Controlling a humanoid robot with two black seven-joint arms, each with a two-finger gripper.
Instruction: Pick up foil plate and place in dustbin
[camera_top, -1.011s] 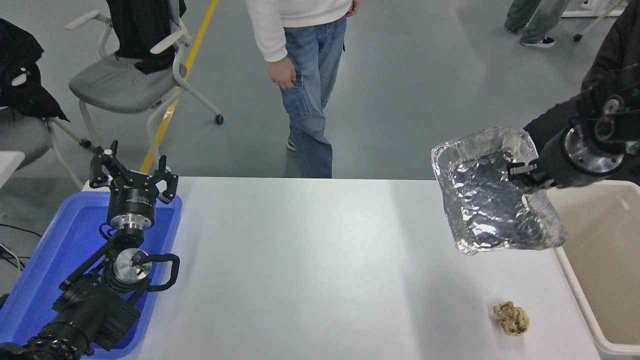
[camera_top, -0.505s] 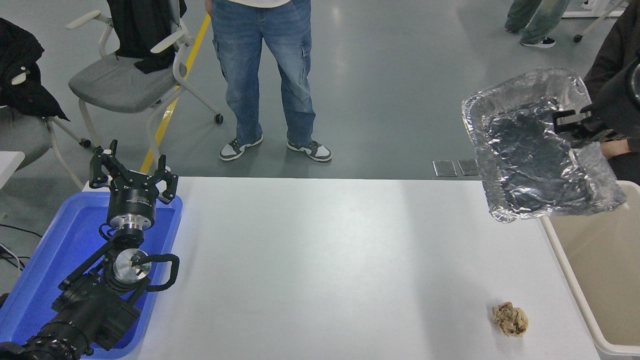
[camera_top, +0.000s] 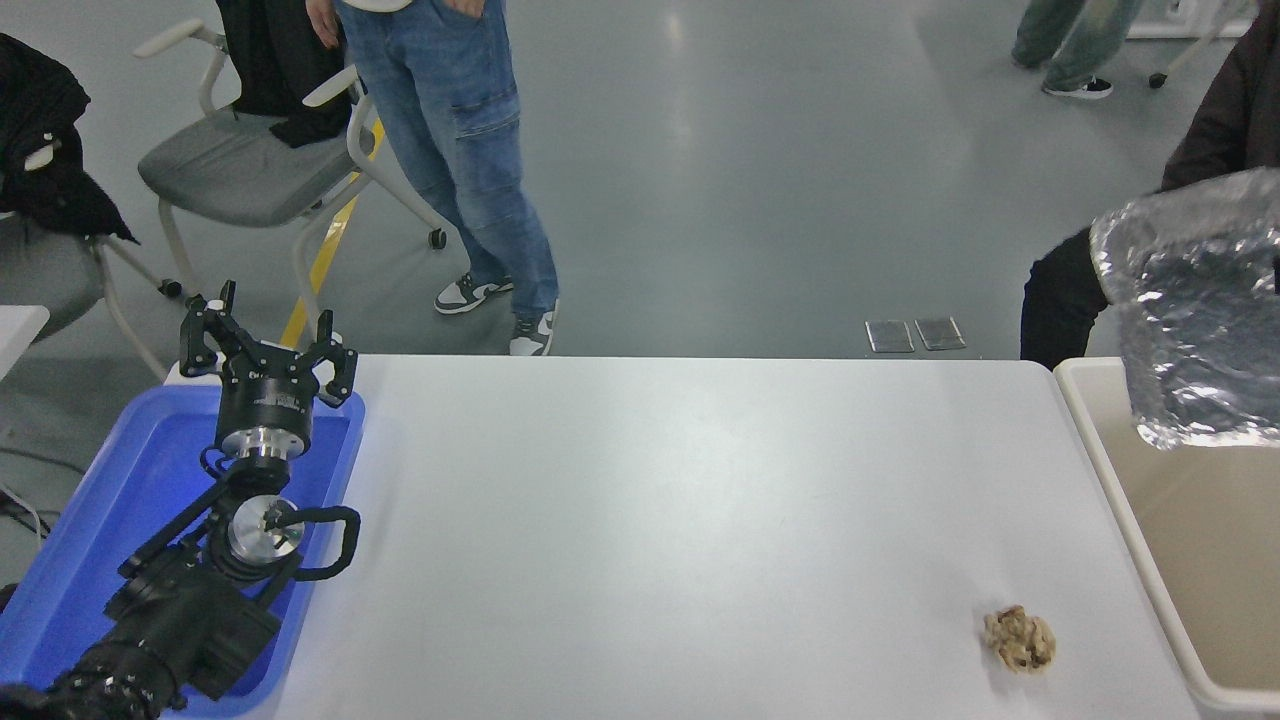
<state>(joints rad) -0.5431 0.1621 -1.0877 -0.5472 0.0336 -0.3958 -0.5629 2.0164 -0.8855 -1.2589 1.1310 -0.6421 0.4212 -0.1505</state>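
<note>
The foil plate is a shiny crinkled silver tray. It hangs tilted in the air at the right edge of the head view, partly cut off by it, above the far end of the dustbin. The dustbin is a large beige bin beside the table's right end. My right gripper is out of the picture past the right edge, so its hold on the plate does not show. My left gripper is open and parked over the blue tray at the lower left.
A crumpled brown paper ball lies on the white table near its front right. The blue tray sits at the left edge. A person in jeans walks behind the table. Another in dark clothes is beyond the bin.
The foil plate has moved right and a little up, from over the table's right end to over the dustbin. The right gripper has left the picture. The person in jeans has walked left.
</note>
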